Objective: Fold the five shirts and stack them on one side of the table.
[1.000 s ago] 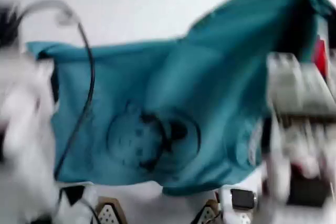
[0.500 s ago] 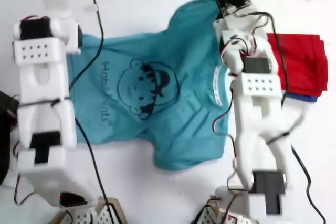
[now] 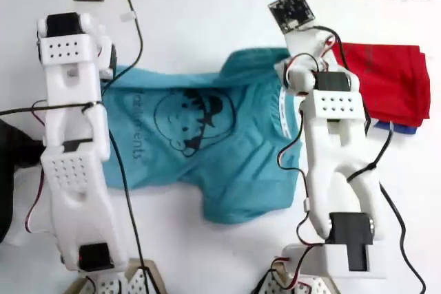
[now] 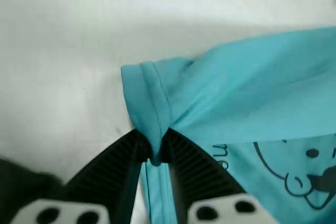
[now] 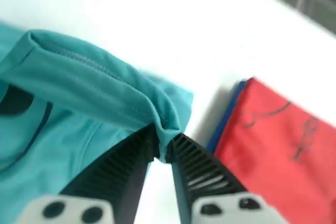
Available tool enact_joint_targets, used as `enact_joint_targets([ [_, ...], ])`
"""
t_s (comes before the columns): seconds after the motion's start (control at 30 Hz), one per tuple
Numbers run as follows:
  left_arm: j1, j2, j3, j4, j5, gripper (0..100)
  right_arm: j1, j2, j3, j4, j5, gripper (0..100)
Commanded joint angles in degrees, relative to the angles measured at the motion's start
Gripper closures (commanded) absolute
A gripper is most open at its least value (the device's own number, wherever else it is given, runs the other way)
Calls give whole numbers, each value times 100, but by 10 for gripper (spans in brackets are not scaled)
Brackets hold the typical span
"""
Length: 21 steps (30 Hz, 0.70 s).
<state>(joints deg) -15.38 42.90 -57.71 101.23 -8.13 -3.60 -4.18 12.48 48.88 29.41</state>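
1 teal shirt spread | 1 red shirt folded | 1 blue cloth beneath

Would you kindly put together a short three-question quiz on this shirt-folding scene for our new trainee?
1. True or false: the left gripper is shut on an edge of the teal shirt.
2. Multiple choice: the folded red shirt lies A) on top of a blue garment; B) spread over the teal shirt's printed face; C) hanging from a gripper.
3. Fill in: the right gripper pinches a fold of the ___ shirt.

Key: 1 true; 2 A; 3 teal.
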Motion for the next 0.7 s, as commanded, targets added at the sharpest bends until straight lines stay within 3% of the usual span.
enact_joint_targets([
  [0.0,18,-299,136,132,-246,973,13,-31,-334,549,18,981],
  [0.33,0,-2875,3547,35,-589,973,4,-1156,-105,2044,35,981],
  [0.53,0,-4026,5543,-396,-633,973,13,-2554,1574,2185,88,981],
  [0.67,0,-4536,6527,-607,-870,973,22,-3591,2664,2193,519,981],
])
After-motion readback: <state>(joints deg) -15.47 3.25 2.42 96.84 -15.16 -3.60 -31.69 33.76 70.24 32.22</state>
